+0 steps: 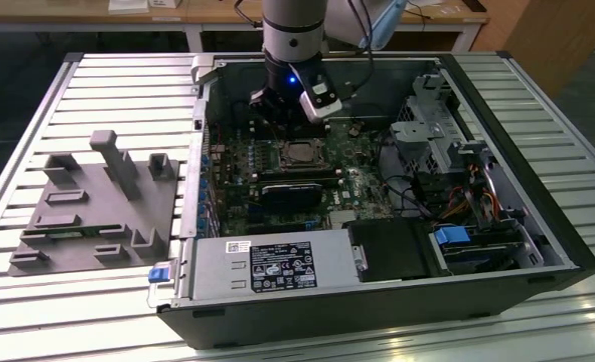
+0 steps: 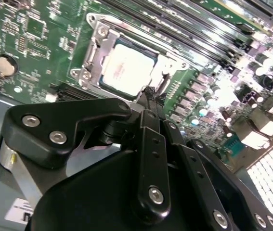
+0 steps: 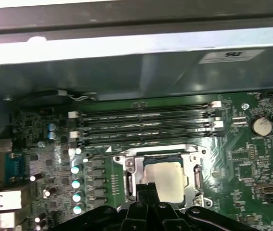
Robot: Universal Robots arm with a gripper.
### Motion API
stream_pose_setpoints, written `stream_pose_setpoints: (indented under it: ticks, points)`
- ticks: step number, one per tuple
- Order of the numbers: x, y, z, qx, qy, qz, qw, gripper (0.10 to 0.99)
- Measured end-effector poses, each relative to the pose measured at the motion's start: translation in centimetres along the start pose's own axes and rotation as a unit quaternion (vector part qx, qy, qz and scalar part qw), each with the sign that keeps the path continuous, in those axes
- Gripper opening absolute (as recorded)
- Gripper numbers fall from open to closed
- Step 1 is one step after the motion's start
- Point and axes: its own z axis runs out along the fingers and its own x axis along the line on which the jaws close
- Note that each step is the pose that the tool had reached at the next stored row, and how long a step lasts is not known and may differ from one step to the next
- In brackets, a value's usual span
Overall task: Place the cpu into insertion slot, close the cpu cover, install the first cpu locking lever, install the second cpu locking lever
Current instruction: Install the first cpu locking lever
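Open computer case point(image 1: 378, 320) lies on a slatted table point(image 1: 106, 75), taking up the centre and right of the exterior view. A grey fixture block point(image 1: 96, 204) stands on the table at the exterior view's left. The arm point(image 1: 293, 30) enters from the upper centre of that frame and reaches down into the case above the green motherboard point(image 1: 237, 162). The cpu point(image 2: 126, 70) is seated in the insertion slot point(image 3: 145, 159), its silvery top showing through the window of the cpu cover point(image 2: 97, 50), which lies flat around it. The gripper point(image 2: 149, 94) has its fingers drawn together, with the tips over the far side of the cover; whether they touch it cannot be told. Long black memory slots point(image 3: 146, 125) run alongside the socket, and a coin battery point(image 3: 260, 126) sits near them on the board.
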Motion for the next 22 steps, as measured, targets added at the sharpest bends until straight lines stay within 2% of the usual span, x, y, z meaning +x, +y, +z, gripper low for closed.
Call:
stream_pose_setpoints:
  ticks: [4,13,17,19,22]
  points:
    - [0.37,-0.02,-0.18,-0.0001,-0.0016,0.000,1.0000,0.102]
    - [0.35,0.11,-1.86,-0.0002,-0.0021,0.000,1.0000,0.102]
    - [0.41,0.13,-2.09,-0.0004,-0.0025,0.000,1.0000,0.102]
    - [0.66,0.10,-2.11,-0.0003,-0.0030,0.000,1.0000,0.102]
    - [1.44,0.03,-2.13,-0.0005,-0.0046,0.000,1.0000,0.102]
